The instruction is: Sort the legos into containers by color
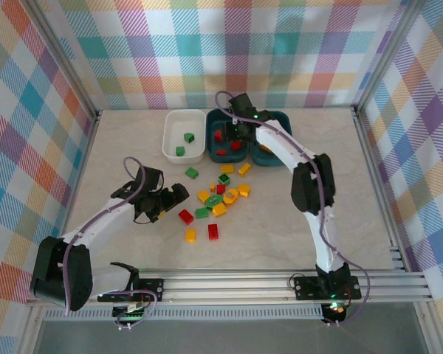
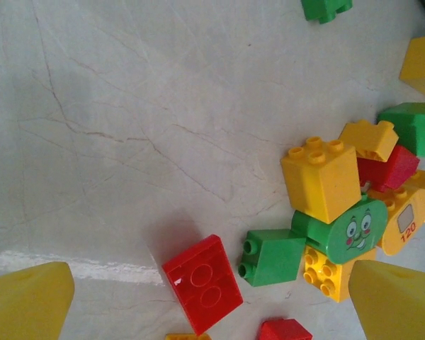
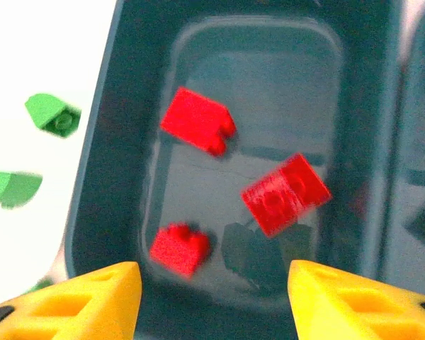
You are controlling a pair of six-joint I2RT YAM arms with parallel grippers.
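I hold the right gripper (image 3: 212, 283) spread and empty straight above the middle teal tub (image 3: 99, 177), which takes the reds: three red legos (image 3: 197, 120) lie in it. The green legos (image 1: 188, 137) go in the white tub (image 1: 171, 118) just beside it. On the near side of that tub, the left gripper (image 2: 212, 297) hangs spread over the loose pile (image 2: 322, 180), framing a flat red brick (image 2: 202, 283), likely my next pick.

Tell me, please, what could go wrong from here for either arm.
The open left gripper is lined up on a red plastic brick lying askew; closing may twist it out or nudge the green plastic brick beside it. The open right gripper hangs over the dark teal plastic tub; sweeping sideways could clip its rim.
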